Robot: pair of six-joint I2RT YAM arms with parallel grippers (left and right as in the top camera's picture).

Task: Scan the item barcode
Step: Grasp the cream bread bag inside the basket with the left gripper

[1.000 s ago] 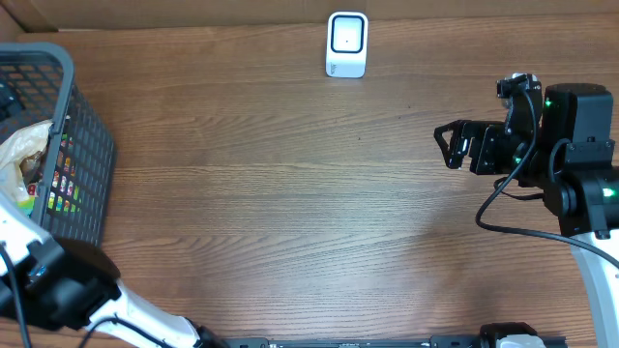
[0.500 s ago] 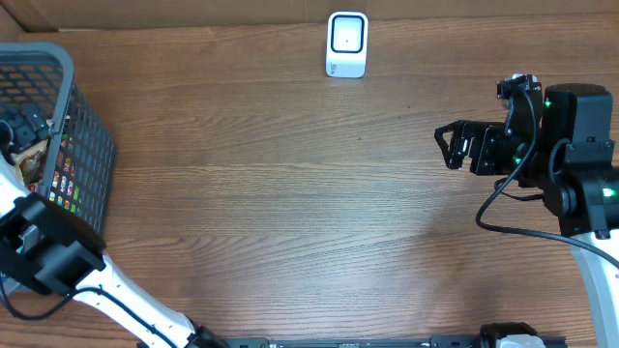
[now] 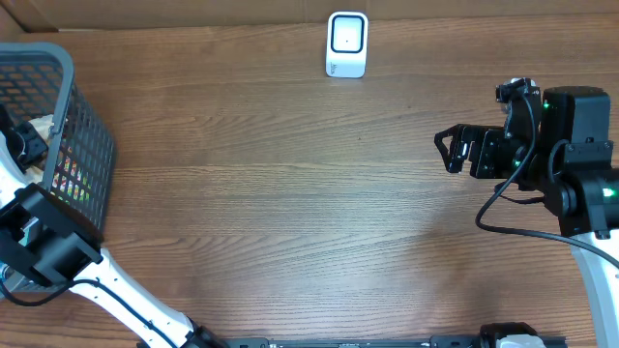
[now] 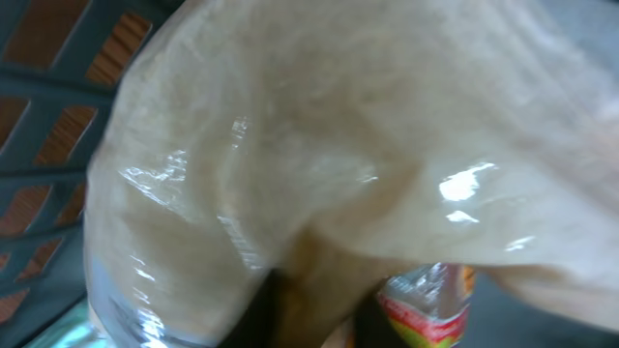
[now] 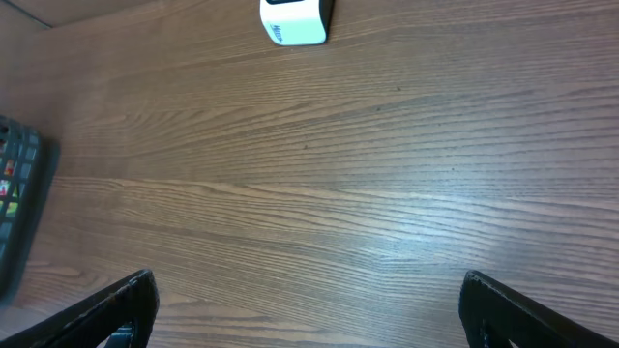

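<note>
Bagged item (image 4: pixel 290 145) sat in the basket (image 3: pixel 87 145) at left — left jaws narrow, presumably pinching it for scanning; right jaws wide.

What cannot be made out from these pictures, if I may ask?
- Left claw: fingers unseen in the left wrist view, which the blurred plastic bag fills; grip unconfirmed.
- Barcode: visible in no view.
- Basket contents: cut by the overhead's left edge, screened by mesh.
- White scanner face: too small overhead.
</note>
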